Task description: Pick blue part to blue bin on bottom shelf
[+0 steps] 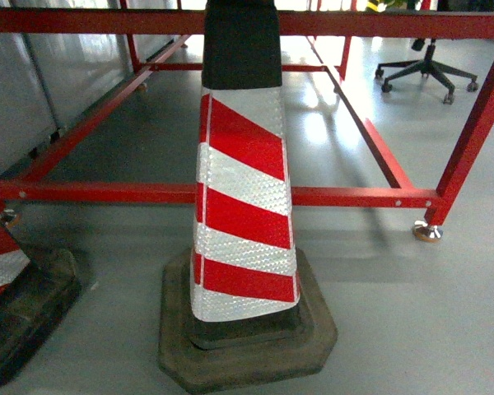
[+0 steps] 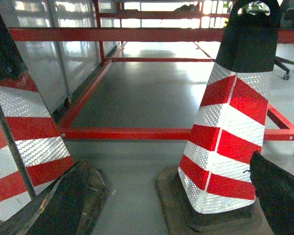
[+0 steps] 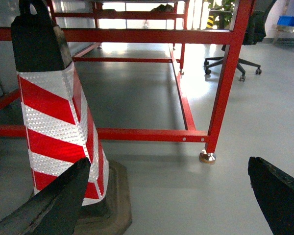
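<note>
The blue part, the blue bin and the bottom shelf are out of view in all three views. In the left wrist view my left gripper [image 2: 166, 166] is open, its dark fingers [image 2: 63, 205] spread wide over bare grey floor between two traffic cones. My right gripper [image 3: 167, 164] is open too in the right wrist view, with only floor between its fingers [image 3: 279, 196]. Neither gripper holds anything. Neither shows in the head view.
A red-and-white striped traffic cone [image 1: 243, 189] on a black base stands directly ahead, close. A second cone [image 1: 0, 255] is at the left edge. Behind them runs a low red steel frame [image 1: 148, 193] with a footed leg [image 3: 207, 156]. An office chair [image 1: 428, 70] stands far right.
</note>
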You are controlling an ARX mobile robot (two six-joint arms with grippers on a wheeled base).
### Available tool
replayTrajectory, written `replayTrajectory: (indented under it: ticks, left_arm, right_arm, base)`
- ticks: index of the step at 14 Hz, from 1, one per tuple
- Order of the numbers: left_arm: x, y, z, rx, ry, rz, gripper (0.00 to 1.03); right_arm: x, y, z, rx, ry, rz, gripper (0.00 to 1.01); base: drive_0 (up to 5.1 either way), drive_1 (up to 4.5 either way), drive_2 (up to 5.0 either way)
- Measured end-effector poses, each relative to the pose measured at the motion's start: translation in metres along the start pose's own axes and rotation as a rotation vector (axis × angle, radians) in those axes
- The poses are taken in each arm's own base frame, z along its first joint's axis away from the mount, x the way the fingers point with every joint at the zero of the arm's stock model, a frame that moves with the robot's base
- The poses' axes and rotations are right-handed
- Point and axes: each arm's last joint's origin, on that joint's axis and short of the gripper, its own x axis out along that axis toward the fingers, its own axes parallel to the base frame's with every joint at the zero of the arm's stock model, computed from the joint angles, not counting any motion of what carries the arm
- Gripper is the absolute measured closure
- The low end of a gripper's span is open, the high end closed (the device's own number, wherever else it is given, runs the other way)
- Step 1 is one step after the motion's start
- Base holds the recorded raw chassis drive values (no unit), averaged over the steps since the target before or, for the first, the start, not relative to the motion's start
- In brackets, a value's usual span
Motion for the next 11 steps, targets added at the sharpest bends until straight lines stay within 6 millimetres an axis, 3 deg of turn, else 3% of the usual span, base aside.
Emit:
replayTrajectory:
  ticks: [11]
  left_arm:
    - [0.0, -0.0001, 0.0, 0.003, 0.0, -0.002, 0.05]
  right_arm:
    - [0.0, 0.0, 0.0001, 0.002, -0.001, 0.0, 0.03]
  base:
    - [0.0, 0.0, 0.0]
